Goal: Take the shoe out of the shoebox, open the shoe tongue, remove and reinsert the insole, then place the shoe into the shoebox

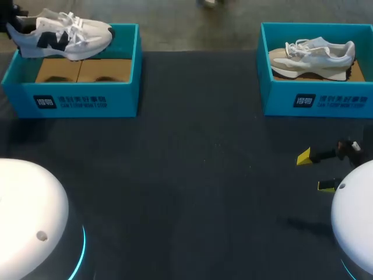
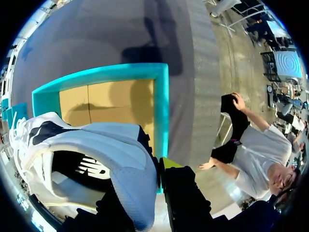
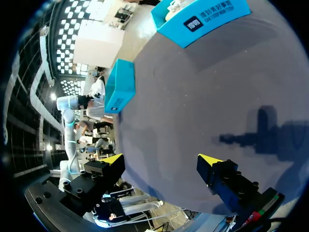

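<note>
White shoe (image 2: 120, 159) with a black mark is clamped by its heel in the left gripper (image 2: 155, 174), up over the left blue box (image 1: 76, 99); the right gripper (image 1: 315, 171) hangs high over the dark table (image 1: 192, 175), fingers wide apart, holding nothing; a grey shoe (image 1: 312, 58) lies inside the right blue box (image 1: 317, 105).

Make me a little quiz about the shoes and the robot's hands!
1. True or false: the black-and-white sneaker lies flat inside the left shoebox.
2. Which gripper is open? A) left gripper B) right gripper
3. What lies in the right shoebox?

Key:
1. False: it is held up above the box.
2. B
3. The beige sneaker.
</note>
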### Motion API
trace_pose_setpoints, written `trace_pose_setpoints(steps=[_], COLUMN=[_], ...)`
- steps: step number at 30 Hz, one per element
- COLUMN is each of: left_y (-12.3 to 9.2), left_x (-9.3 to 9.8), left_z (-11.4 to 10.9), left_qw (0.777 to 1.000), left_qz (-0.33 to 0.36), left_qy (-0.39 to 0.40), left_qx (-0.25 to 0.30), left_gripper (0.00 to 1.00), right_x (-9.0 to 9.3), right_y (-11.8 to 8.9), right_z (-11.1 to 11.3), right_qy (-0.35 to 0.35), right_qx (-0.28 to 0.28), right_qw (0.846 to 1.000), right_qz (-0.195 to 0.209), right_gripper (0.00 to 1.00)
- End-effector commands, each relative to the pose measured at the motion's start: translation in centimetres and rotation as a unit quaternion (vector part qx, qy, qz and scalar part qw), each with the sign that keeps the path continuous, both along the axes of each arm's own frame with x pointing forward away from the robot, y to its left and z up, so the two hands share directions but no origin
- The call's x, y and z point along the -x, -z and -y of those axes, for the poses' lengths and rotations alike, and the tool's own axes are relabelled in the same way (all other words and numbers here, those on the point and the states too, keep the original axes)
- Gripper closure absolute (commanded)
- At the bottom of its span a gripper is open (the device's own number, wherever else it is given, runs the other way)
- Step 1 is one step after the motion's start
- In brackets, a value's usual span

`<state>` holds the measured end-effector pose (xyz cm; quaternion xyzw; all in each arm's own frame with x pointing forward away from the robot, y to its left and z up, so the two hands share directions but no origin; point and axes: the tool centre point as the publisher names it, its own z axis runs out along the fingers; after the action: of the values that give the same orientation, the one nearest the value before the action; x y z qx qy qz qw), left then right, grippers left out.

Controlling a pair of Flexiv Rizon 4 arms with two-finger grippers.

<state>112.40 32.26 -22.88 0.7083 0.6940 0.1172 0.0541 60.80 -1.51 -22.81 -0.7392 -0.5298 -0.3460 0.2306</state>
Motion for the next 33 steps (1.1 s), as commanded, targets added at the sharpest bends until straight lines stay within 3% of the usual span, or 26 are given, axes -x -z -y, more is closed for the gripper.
trace_pose_setpoints(steps=[1,33], left_y=[0.3,5.2], left_x=[-0.4,-0.2], left_z=[-0.5,1.3], left_qw=[1.000,0.999], left_qz=[-0.005,-0.031], left_qy=[0.004,0.010], left_qx=[0.001,-0.034], left_gripper=[1.00,1.00], right_x=[1.0,1.0], right_y=[-0.4,-0.4], right_z=[0.1,0.1], right_qy=[0.005,0.005], right_qx=[0.003,0.003], right_qw=[1.000,1.000], right_qz=[0.003,0.003], right_gripper=[0.00,0.00])
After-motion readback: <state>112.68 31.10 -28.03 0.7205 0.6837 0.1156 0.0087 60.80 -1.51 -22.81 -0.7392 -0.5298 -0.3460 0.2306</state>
